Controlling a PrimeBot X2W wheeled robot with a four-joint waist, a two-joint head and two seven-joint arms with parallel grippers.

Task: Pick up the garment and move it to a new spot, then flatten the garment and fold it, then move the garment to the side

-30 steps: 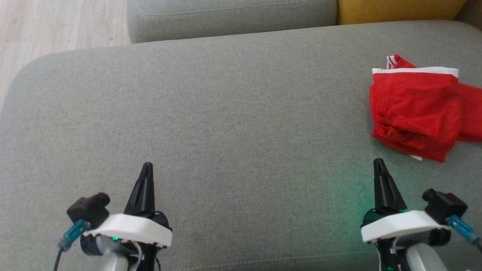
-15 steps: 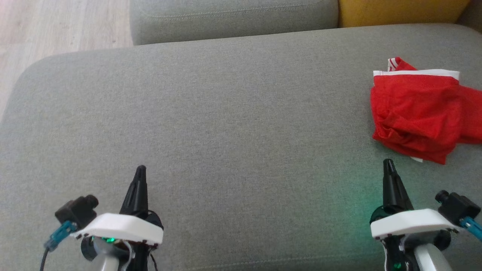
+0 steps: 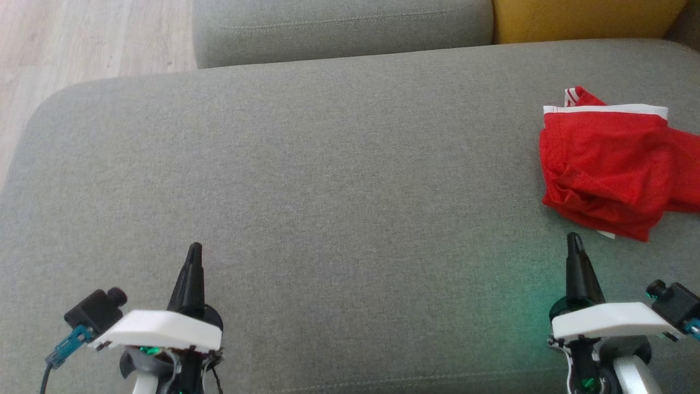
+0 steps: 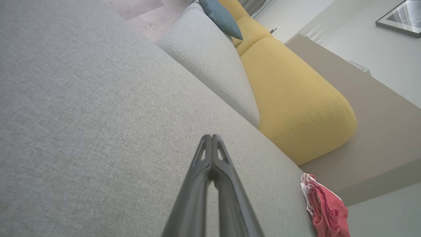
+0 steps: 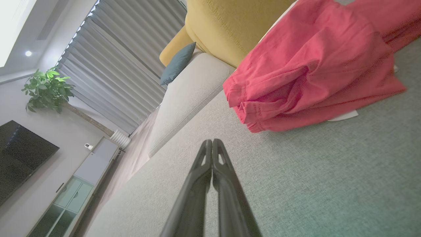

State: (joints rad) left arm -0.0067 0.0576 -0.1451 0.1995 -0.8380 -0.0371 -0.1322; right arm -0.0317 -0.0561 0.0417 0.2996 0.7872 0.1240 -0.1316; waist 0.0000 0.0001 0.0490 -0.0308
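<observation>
The garment (image 3: 612,164) is red with a white waistband and lies folded and crumpled at the right edge of the grey sofa cushion (image 3: 328,191). It also shows in the right wrist view as the garment (image 5: 312,69) and small in the left wrist view as the garment (image 4: 325,207). My right gripper (image 3: 573,238) is shut and empty, just short of the garment's near edge. My left gripper (image 3: 194,249) is shut and empty at the lower left, far from the garment. The shut fingertips meet in the wrist views: left gripper (image 4: 211,136), right gripper (image 5: 212,141).
A second grey cushion (image 3: 339,27) and a yellow cushion (image 3: 585,19) stand at the back. Wooden floor (image 3: 65,49) lies past the cushion's left edge. A blue pillow (image 4: 220,16) rests on the far sofa.
Both grippers have drawn back toward the bottom and spread apart, the left one leftward, the right one rightward. The view has shifted slightly. The garment lies unmoved.
</observation>
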